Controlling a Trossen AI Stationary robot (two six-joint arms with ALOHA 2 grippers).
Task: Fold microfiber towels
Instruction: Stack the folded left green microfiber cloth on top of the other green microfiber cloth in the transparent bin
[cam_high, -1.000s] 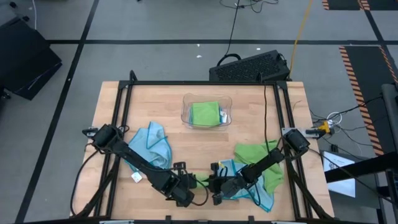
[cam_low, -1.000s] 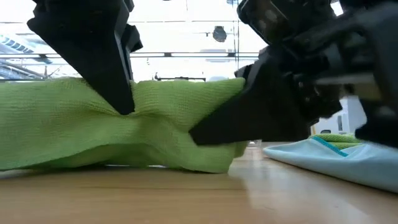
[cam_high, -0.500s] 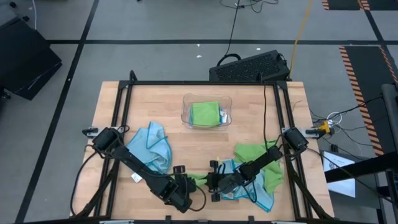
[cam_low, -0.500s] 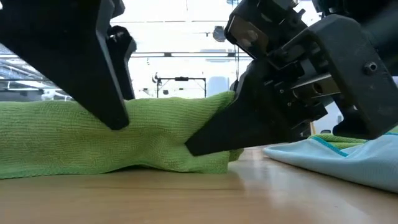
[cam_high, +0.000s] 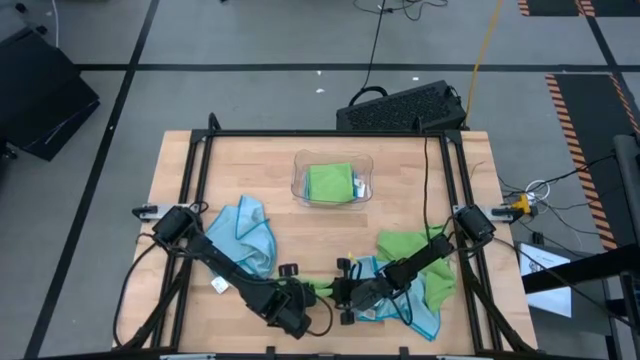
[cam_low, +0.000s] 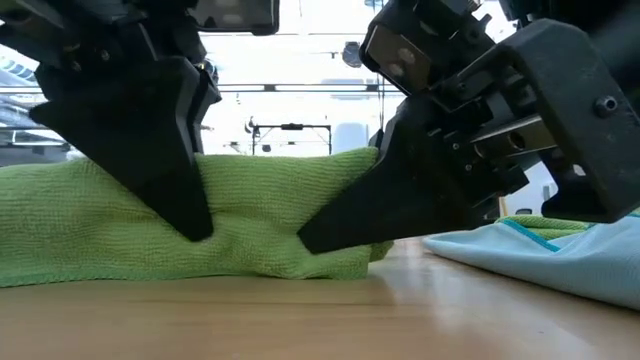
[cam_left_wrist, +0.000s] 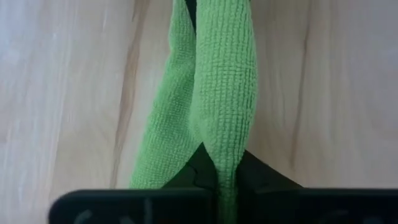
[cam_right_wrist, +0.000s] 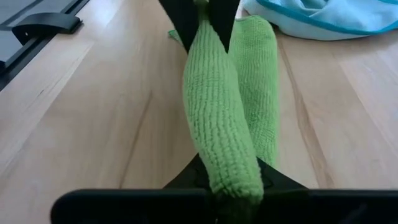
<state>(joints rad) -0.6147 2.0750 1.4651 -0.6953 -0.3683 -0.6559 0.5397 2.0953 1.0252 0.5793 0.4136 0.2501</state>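
Towel (cam_low: 150, 225) first: the lime green cloth we are working on lies bunched on the table (cam_high: 400, 175) near its front edge, stretched between our two grippers. Half a second ago our left gripper (cam_high: 300, 298) was already shut on the cloth; now its jaws are still pressed together on the towel's left end, and the left wrist view shows the green fabric (cam_left_wrist: 221, 99) pinched into a narrow ridge between the fingers. Our right gripper (cam_high: 343, 292) has not let go; it stays clamped on the other end, the cloth (cam_right_wrist: 224, 118) rolled up thick in its jaws. We judge that we have kept our grip, so both ends are still in hand and we can lift and spread the towel for a fold. A light blue towel (cam_low: 560, 255) lies just beside our right gripper, another blue towel (cam_high: 248, 232) sits to the left, and a folded green one (cam_high: 330, 182) already rests in the clear tray (cam_high: 298, 192).
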